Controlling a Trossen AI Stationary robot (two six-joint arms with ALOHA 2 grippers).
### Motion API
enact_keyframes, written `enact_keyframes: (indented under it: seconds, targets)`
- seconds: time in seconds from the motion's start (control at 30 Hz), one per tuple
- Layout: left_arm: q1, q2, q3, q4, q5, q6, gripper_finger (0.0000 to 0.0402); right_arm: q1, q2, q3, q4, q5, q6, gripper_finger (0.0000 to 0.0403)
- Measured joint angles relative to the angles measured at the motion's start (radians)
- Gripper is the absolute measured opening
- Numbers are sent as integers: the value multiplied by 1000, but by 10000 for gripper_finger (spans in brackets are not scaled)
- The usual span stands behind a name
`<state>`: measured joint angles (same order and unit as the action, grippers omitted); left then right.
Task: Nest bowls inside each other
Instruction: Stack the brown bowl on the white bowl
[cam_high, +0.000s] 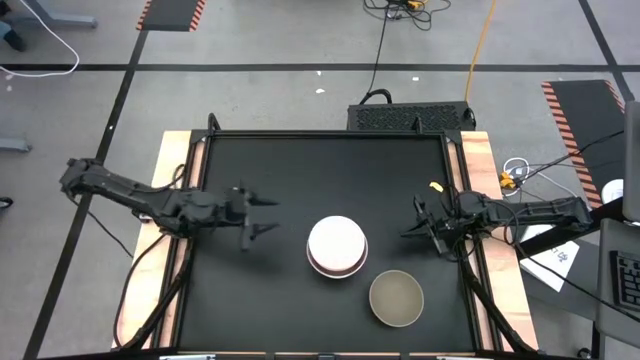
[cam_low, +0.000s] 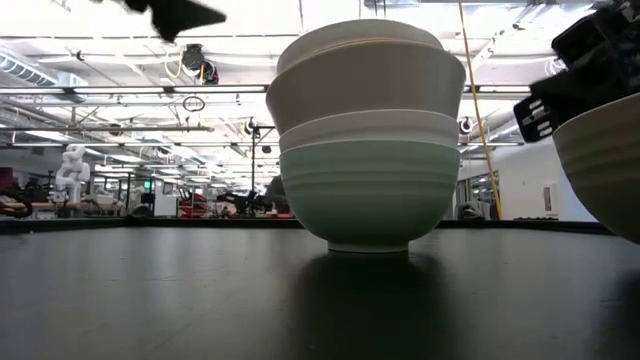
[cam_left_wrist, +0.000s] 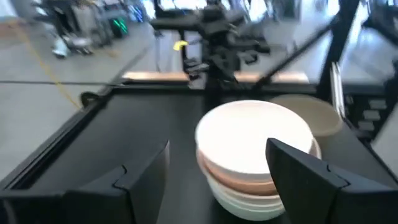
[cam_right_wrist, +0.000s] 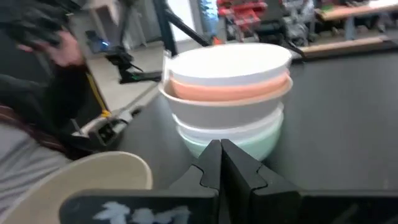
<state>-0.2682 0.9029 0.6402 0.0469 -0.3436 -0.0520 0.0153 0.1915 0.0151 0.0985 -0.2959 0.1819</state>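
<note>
Stacking is nearly finished, by my reckoning: five bowls sit nested in one stack near the middle of the black table, and a single olive-tan bowl rests apart, just beside the stack on the side nearer my right arm. Counting the stack from the right wrist view, I find a white bowl on top, then a coral-pink bowl, a beige-grey bowl, a second white bowl showing only as a thin rim, and a mint-green bowl at the base. My left gripper hovers to the stack's left with fingers spread wide and nothing between them. My right gripper hangs to the stack's right, fingers pressed together, empty. The next move, I judge, calls for the right gripper to part, take the olive-tan bowl by its rim, and lower it level into the top white bowl.
</note>
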Motion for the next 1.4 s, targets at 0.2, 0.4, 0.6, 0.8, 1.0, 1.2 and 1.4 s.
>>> enact_keyframes:
  seconds: [0.2, 0.4, 0.6, 0.8, 1.0, 1.2, 1.4]
  targets:
    - [-11, -262, -318, 158, -57, -77, 269, 0, -1, 0, 49, -26, -2, 0]
    - [-10, -399, -526, 189, -155, -146, 269, 0, -1, 0, 52, -25, -6, 0]
    - [-10, -451, -617, 267, -159, -139, 269, 0, -1, 0, 54, -25, -7, 0]
    - [-10, -454, -630, 246, -181, -139, 269, 0, -1, 0, 55, -24, -10, 0]
    - [-10, -454, -630, 251, -211, -111, 269, 0, -1, 0, 55, -24, -11, 0]
    - [-10, -454, -630, 345, -244, -39, 269, 0, -1, 0, 55, -24, -11, 0]
    - [-10, -454, -630, 458, -201, 83, 269, 0, -1, 0, 55, -24, -37, 0]
